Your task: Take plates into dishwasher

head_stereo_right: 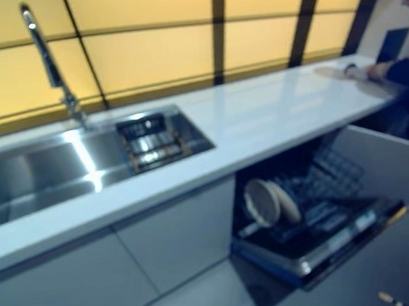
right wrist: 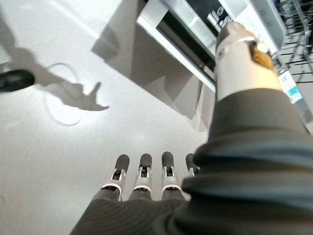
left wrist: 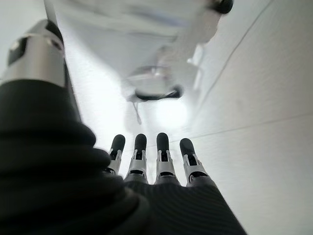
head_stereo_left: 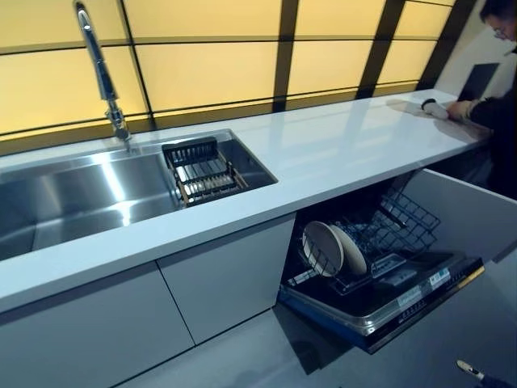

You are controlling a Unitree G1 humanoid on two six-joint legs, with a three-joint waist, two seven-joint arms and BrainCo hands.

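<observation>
Both hands, left hand [left wrist: 146, 161] and right hand [right wrist: 146, 176], hang empty, fingers straight. Two plates [head_stereo_left: 333, 249] already stand in the dishwasher rack [head_stereo_left: 404, 222] at 4 o'clock; none shows on the counter [head_stereo_left: 323, 153].

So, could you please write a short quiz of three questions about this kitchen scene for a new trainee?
1. True or false: the dishwasher door is closed.
2. Where are the plates now? A) in the sink B) on the counter C) in the dishwasher rack
3. Fill in: the small rack sits at the ____ end of the sink.

Key:
1. False; it is open, its rack visible.
2. C
3. Right. Both the left robot hand and right robot hand hold nothing.
</observation>
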